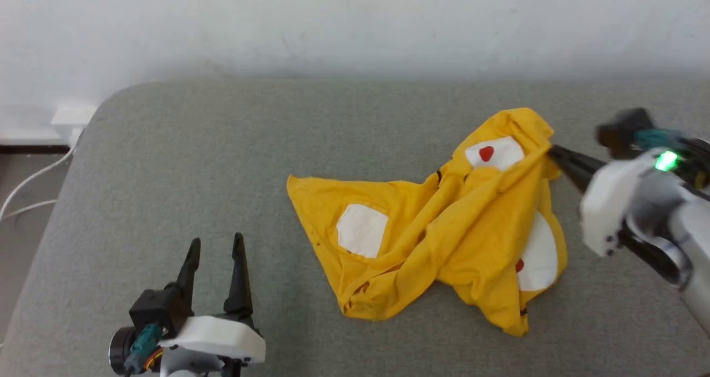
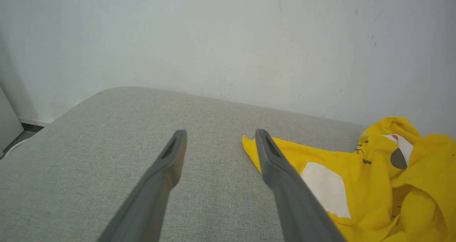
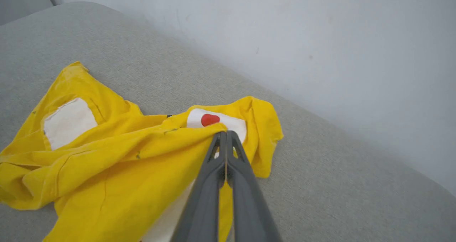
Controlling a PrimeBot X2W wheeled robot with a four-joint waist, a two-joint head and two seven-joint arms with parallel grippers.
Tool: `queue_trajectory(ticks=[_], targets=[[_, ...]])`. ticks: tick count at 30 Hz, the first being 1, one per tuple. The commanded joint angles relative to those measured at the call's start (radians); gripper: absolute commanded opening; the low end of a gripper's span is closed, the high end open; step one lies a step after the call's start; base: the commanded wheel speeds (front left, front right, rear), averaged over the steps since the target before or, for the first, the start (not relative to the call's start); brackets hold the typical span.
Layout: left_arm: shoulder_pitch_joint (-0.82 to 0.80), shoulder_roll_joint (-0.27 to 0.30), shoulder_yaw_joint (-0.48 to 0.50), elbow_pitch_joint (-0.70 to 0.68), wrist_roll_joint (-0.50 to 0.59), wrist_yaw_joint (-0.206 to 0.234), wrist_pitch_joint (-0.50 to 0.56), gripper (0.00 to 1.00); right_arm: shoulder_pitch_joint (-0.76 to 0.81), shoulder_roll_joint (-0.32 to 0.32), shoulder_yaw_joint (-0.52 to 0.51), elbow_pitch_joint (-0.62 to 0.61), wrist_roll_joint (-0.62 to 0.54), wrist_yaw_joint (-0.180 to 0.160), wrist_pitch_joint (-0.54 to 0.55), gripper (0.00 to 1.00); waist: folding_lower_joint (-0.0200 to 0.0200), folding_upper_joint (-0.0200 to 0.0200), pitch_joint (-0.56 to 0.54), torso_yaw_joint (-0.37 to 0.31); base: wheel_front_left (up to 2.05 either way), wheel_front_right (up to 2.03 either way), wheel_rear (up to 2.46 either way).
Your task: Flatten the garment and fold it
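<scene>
The right gripper (image 1: pixel 556 154) pointed in from the grey cushion's (image 1: pixel 166 172) right edge, its blurred arm cut off, fingers clenched on a raised fold of the crumpled garment (image 1: pixel 444 227), which lay right of centre. The left gripper (image 1: pixel 216 243) hung with its fingers spread near the front-left corner.

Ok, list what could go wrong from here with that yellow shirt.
The right gripper pinches only a thin fold of the garment at its tips; a pull may slip free.
The cloth lies bunched in layers, so lifting could drag several together.
The left gripper stands open, off the cloth, so nothing anchors the other end.
</scene>
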Motion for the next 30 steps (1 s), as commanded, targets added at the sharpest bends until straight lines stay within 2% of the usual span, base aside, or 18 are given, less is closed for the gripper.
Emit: queue_trajectory(ticks=[1,4,8,13,16,17,18,19,24,30], targets=[[0.014,-0.003,0.007,0.001,0.006,-0.004,-0.005,1.00,0.053,-0.013,-0.044,-0.011,-0.016,-0.002,-0.012,0.00,0.0000,-0.0001,-0.030,-0.033,0.00,0.00,0.00],[0.027,-0.003,0.010,-0.001,0.005,-0.004,-0.005,1.00,0.190,-0.021,-0.213,-0.030,-0.046,-0.002,-0.024,0.00,0.0000,-0.0001,-0.043,-0.050,0.00,0.00,0.00],[0.037,-0.004,0.015,-0.004,0.005,-0.004,-0.005,1.00,0.410,0.029,-0.469,-0.021,-0.089,-0.002,-0.024,0.00,0.0000,-0.0001,-0.047,-0.065,0.00,0.00,0.00],[0.041,-0.002,0.020,0.003,0.005,-0.004,-0.005,1.00,0.621,0.164,-0.754,0.022,-0.178,-0.002,-0.030,0.00,0.0000,-0.0001,-0.047,-0.076,0.00,0.00,0.00],[0.042,0.000,0.023,0.012,0.005,-0.001,-0.005,1.00,0.666,0.243,-0.849,0.070,-0.231,-0.002,-0.050,0.00,0.0000,-0.0001,-0.047,-0.080,0.00,0.00,0.00],[0.042,0.001,0.024,0.015,0.005,0.000,-0.005,1.00,0.669,0.267,-0.872,0.087,-0.244,-0.002,-0.062,0.03,0.0000,-0.0001,-0.048,-0.081,0.00,0.00,0.00],[0.043,0.002,0.024,0.018,0.005,0.001,-0.005,1.00,0.670,0.285,-0.885,0.104,-0.265,-0.002,-0.072,0.22,0.0000,-0.0001,-0.049,-0.081,0.00,0.00,0.00],[0.044,0.004,0.025,0.022,0.005,0.001,-0.005,1.00,0.666,0.306,-0.898,0.117,-0.275,-0.002,-0.088,1.00,0.0000,-0.0001,-0.050,-0.080,0.00,0.00,0.00],[0.046,0.010,0.028,0.031,0.000,0.003,-0.005,1.00,0.640,0.373,-0.952,0.107,-0.306,-0.002,-0.228,1.00,0.0000,-0.0001,-0.053,-0.074,0.00,0.00,0.00],[0.062,0.018,0.036,0.035,-0.006,0.017,0.002,1.00,0.653,0.421,-0.968,-0.012,-0.351,-0.002,-0.386,1.00,0.0000,-0.0001,-0.068,-0.078,0.00,0.00,0.00]])
